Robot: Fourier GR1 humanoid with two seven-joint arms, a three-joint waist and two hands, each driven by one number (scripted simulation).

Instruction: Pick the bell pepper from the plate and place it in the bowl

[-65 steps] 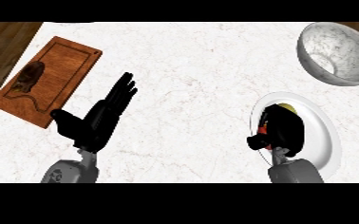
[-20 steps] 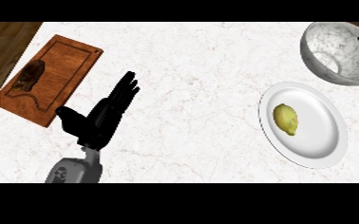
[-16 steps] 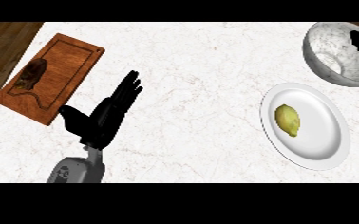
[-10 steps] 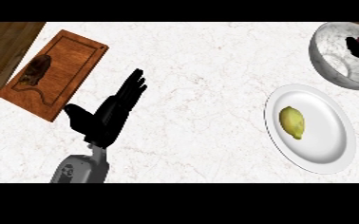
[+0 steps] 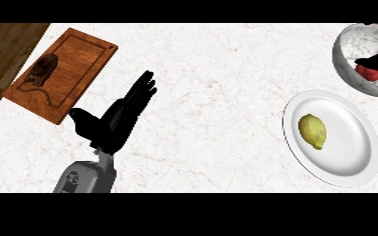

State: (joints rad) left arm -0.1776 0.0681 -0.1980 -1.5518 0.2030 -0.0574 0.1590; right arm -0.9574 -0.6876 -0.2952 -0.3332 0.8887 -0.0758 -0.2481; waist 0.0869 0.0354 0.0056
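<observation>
The red bell pepper (image 5: 367, 72) is inside the grey speckled bowl (image 5: 345, 60) at the far right edge. A small part of my right hand (image 5: 367, 61) shows there, its black fingers curled over the top of the pepper; the remainder is cut off by the edge. Below the bowl stands the white plate (image 5: 336, 162), with only a yellow lemon (image 5: 312, 131) on it. My left hand (image 5: 118, 117) rests open at lower left, fingers straight and pointing up and right, holding nothing.
A wooden cutting board (image 5: 74, 65) with a dark brown object (image 5: 43, 71) on it lies at the left, close to the left hand's thumb. A brown wooden surface (image 5: 16, 40) borders the white marble counter (image 5: 214, 105) at the upper left corner.
The right hand left the plate with the pepper, went out of view, and now shows at the bowl with the red pepper in it. The left hand stayed still.
</observation>
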